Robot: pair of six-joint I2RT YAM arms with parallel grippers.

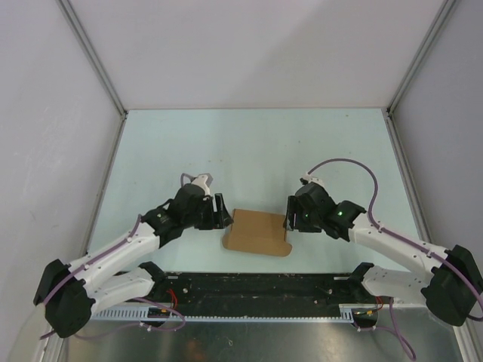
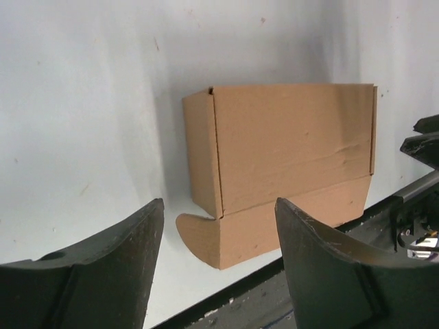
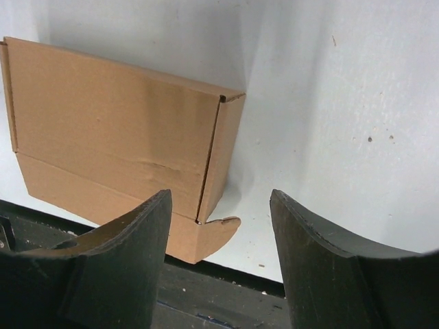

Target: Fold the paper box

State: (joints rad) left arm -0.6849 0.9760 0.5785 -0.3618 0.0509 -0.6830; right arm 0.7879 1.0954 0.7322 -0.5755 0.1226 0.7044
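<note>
The paper box is a plain brown cardboard piece standing as a small rectangular box on the pale table near its front edge. Its lid panel lies over the top, and a front flap with rounded end tabs sticks out along the near side. My left gripper is just left of the box, open, apart from it. My right gripper is just right of it, also open. In the left wrist view the box lies ahead of the gripper. In the right wrist view the box is ahead-left of the gripper.
A black rail runs along the table's near edge on my side of the box. White walls with aluminium corner posts enclose the table on three sides. Part of the right arm shows at the left wrist view's edge.
</note>
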